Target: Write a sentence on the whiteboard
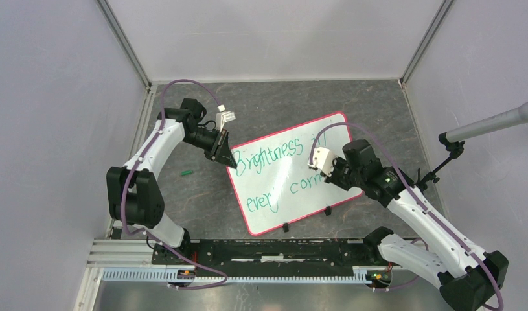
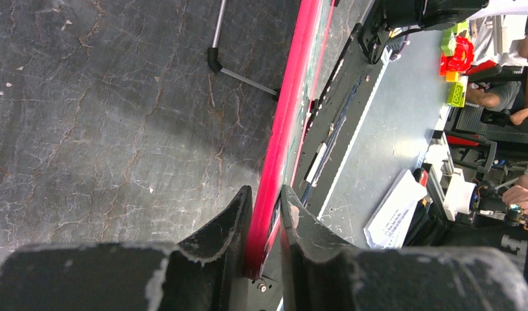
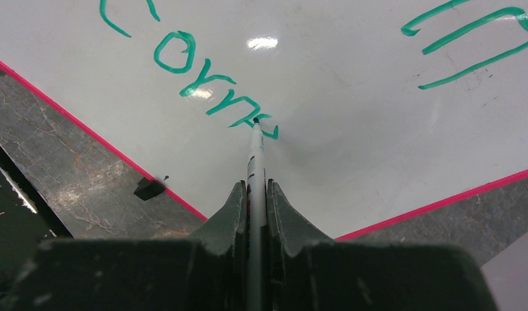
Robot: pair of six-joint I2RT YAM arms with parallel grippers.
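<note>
The whiteboard (image 1: 282, 212) lies tilted on the dark table, white with a red-pink rim (image 2: 287, 116). The sentence (image 1: 274, 155) is in green, "Brightness in" over "every corn" (image 3: 195, 72), with a further stroke begun. My left gripper (image 1: 233, 162) is shut on the board's left corner, and the rim is pinched between its fingers (image 2: 265, 194). My right gripper (image 3: 256, 189) is shut on a slim grey marker (image 3: 256, 152). The marker's tip touches the board at the end of the lower line. In the top view the right gripper (image 1: 326, 172) hovers over the board's right half.
A green marker cap (image 1: 187, 173) lies on the table left of the board. Small black blocks (image 1: 286, 227) sit against the board's near edge. A grey pole with a black clamp reaches in from the right. Enclosure walls stand on three sides.
</note>
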